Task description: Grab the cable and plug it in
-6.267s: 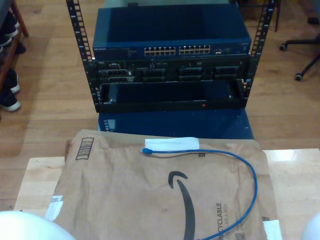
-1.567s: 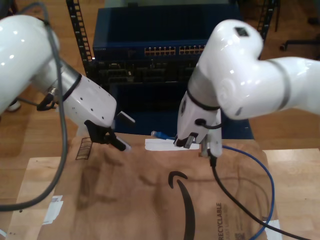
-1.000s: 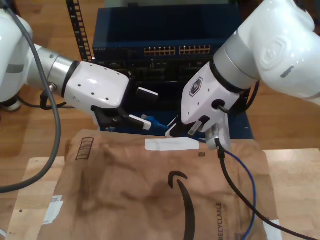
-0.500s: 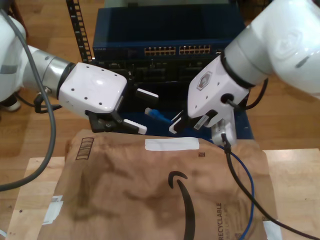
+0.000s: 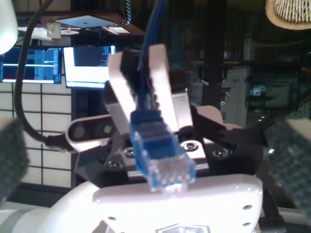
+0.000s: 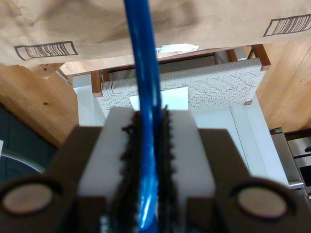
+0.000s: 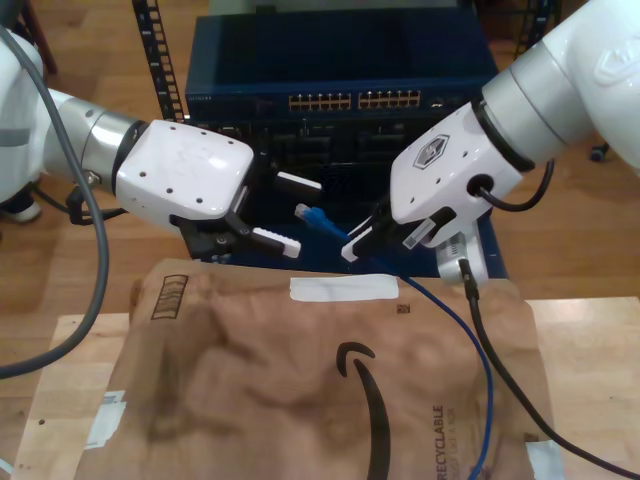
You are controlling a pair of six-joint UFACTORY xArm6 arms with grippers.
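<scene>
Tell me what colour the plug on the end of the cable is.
Translucent bright blue, like the cable itself. The plug shows best in the first wrist view.

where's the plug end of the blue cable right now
The plug sits mid-air in the exterior view's middle, before the rack, sticking out of my second gripper towards my open first gripper.

Soft indoor light, blurred close-ups
</scene>
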